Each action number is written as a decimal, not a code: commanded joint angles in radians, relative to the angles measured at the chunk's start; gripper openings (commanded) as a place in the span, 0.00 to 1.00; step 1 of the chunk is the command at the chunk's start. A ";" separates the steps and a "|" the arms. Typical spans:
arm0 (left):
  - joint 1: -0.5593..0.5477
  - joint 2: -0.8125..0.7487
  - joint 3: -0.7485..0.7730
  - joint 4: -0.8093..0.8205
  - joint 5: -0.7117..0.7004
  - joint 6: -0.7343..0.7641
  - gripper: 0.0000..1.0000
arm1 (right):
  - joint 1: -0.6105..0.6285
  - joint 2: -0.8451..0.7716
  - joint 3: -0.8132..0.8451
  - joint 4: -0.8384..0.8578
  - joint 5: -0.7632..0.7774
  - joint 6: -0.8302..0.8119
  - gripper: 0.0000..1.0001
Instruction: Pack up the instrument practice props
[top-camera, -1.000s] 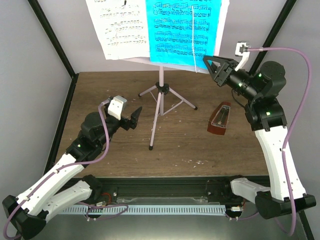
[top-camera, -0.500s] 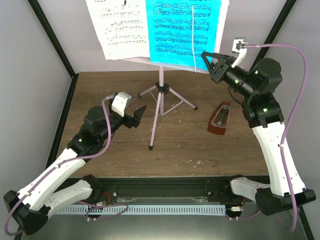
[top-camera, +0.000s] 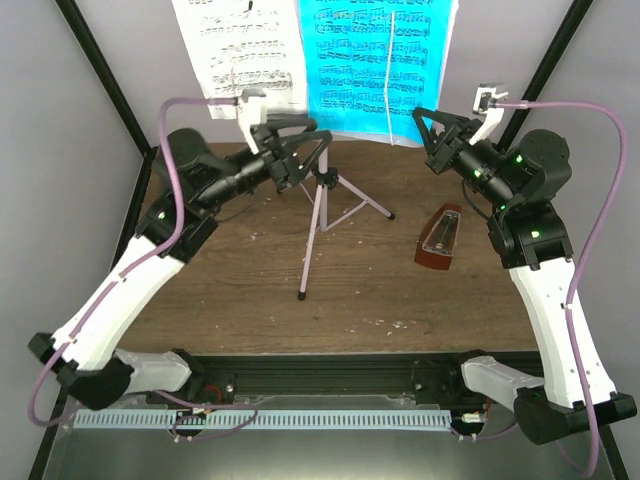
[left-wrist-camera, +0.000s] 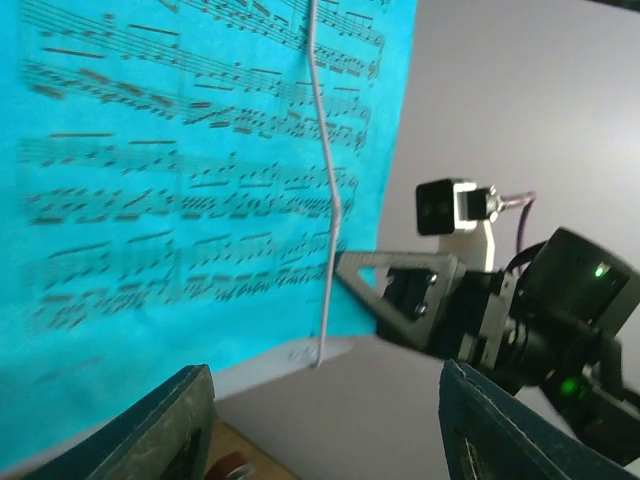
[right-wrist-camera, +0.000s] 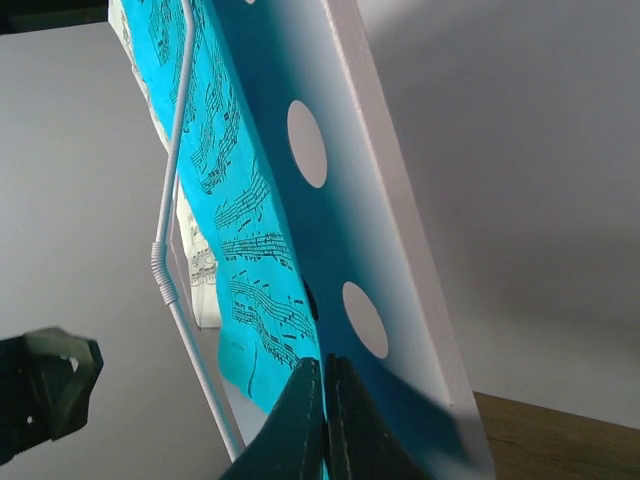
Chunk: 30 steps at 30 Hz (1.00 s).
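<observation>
The pale pink tripod music stand (top-camera: 318, 215) stands at the table's middle back. Its hole-dotted desk (right-wrist-camera: 400, 200) carries a white music sheet (top-camera: 235, 55) and a cyan music sheet (top-camera: 350, 70) under a thin wire retainer (left-wrist-camera: 325, 200). My right gripper (right-wrist-camera: 323, 365) is shut on the cyan sheet's lower right edge (right-wrist-camera: 250, 300); it also shows in the top view (top-camera: 422, 122). My left gripper (top-camera: 310, 150) is open and empty, raised just below the desk's lower edge, facing the cyan sheet (left-wrist-camera: 150, 200). The brown pyramid metronome (top-camera: 438, 240) lies on the table at the right.
Black frame posts (top-camera: 110, 75) rise at the back left and back right corners. The stand's tripod legs (top-camera: 360, 205) spread over the wooden tabletop (top-camera: 220, 290). The right arm's pink cable (top-camera: 600, 200) loops out to the right.
My left arm has risen higher above the table and swung up and right to the desk's lower edge. My right gripper has stayed at the cyan sheet's lower right corner, shifting slightly.
</observation>
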 joint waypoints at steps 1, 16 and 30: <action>-0.015 0.145 0.133 0.065 0.105 -0.145 0.62 | 0.006 -0.008 -0.010 0.028 0.020 -0.025 0.01; -0.032 0.506 0.624 0.049 0.102 -0.180 0.58 | 0.006 -0.004 -0.018 0.061 -0.007 -0.016 0.01; -0.039 0.627 0.775 0.040 0.144 -0.193 0.35 | 0.006 -0.020 -0.019 0.054 -0.004 -0.023 0.01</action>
